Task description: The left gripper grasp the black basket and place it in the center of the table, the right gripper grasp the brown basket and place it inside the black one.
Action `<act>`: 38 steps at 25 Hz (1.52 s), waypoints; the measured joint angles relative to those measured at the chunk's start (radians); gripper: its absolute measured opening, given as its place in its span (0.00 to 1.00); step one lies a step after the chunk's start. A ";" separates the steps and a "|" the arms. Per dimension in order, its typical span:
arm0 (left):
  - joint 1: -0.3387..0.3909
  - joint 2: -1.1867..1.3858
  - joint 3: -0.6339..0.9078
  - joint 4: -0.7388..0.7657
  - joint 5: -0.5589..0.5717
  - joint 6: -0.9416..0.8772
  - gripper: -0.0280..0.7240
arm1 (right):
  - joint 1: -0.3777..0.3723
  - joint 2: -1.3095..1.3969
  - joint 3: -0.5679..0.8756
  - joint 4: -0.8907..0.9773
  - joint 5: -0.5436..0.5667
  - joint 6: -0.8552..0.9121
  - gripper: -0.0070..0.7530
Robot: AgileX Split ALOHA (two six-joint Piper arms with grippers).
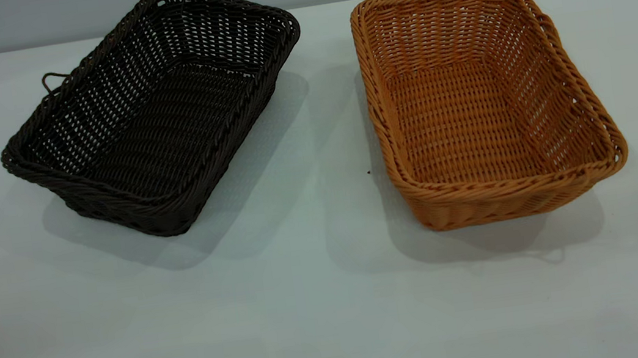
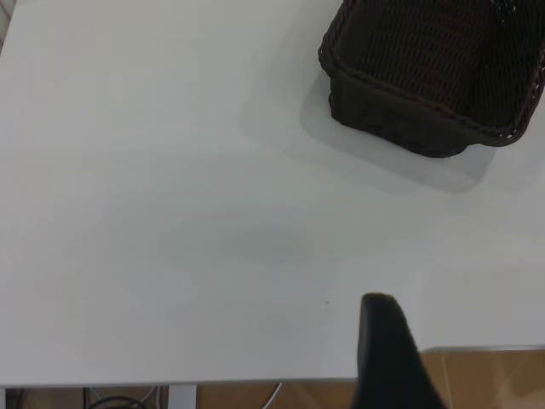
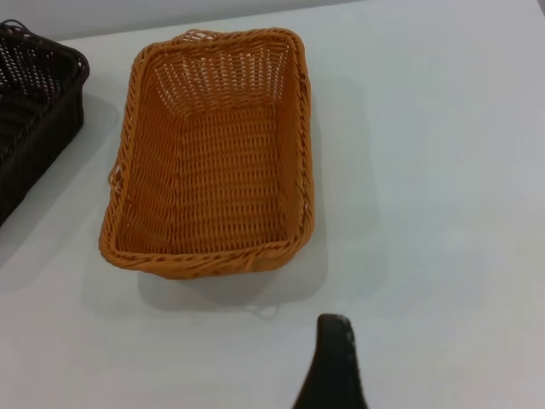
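Nothing is done yet. My black basket (image 1: 153, 111) and brown basket (image 1: 484, 95) sit apart on the surface (image 1: 311, 303). I cannot tell either tool's state.

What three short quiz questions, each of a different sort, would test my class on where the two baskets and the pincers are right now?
1. True or false: the brown basket lies inside the black basket.
2. Which basket is on the left arm's side of the table? A) black B) brown
3. Fill in: both baskets are upright and ____.

Key:
1. False; they stand apart, side by side.
2. A.
3. Empty.
Note: only one fingertip of the left pincer and of the right pincer shows, each well short of its basket.
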 joint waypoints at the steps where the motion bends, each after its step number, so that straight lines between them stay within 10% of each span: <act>1: 0.000 0.000 0.000 0.000 0.000 0.000 0.55 | 0.000 0.000 0.000 0.000 -0.001 0.000 0.71; 13: 0.000 0.296 -0.046 -0.002 -0.092 -0.016 0.68 | 0.000 0.318 -0.012 0.037 -0.050 -0.024 0.85; 26: 0.000 1.027 -0.235 -0.002 -0.527 0.083 0.76 | 0.006 1.120 -0.020 0.720 -0.253 -0.451 0.81; 38: 0.000 1.336 -0.357 -0.003 -0.612 0.085 0.76 | 0.311 1.778 -0.052 1.592 -0.380 -0.622 0.78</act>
